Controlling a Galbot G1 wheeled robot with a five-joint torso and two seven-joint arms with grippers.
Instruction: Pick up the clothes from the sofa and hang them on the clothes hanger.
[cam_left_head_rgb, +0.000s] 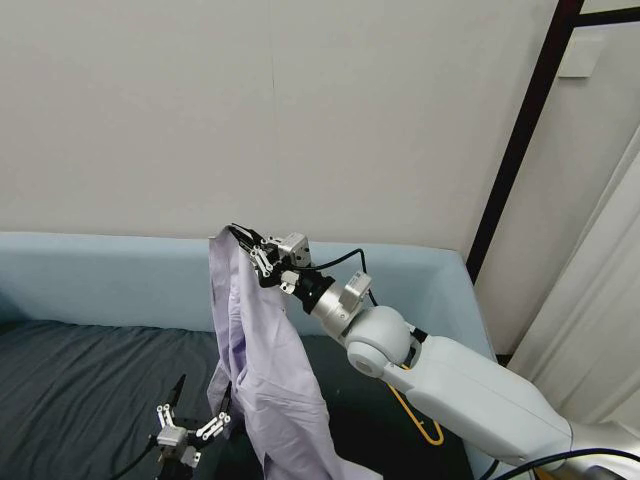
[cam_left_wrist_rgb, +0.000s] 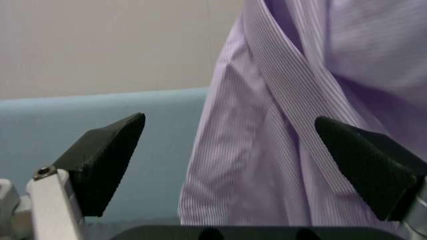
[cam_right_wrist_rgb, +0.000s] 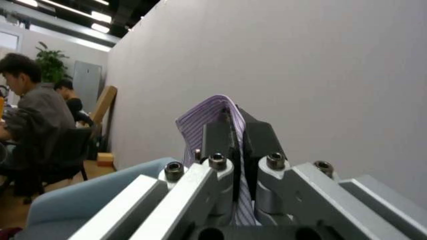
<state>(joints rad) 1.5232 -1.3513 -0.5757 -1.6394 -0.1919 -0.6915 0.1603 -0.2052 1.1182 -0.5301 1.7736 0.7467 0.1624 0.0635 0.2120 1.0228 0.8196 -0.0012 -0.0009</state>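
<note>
Clamping the top fold of the purple shirt (cam_left_head_rgb: 268, 375), the right gripper (cam_left_head_rgb: 243, 236) holds it high near the back edge of the sofa (cam_left_head_rgb: 90, 275) so the fabric hangs free, while the left gripper (cam_left_head_rgb: 200, 398), fingers spread apart, hovers low beside the hanging cloth, apparently placed to grasp it.

Lilac cloth shirt (cam_left_head_rgb: 265, 360) hanging from right gripper (cam_left_head_rgb: 240, 233) clamped at its twelve o'clock, left gripper (cam_left_head_rgb: 203, 400) spread at eight o'clock, pale blue sofa (cam_left_head_rgb: 100, 280) behind.
</note>
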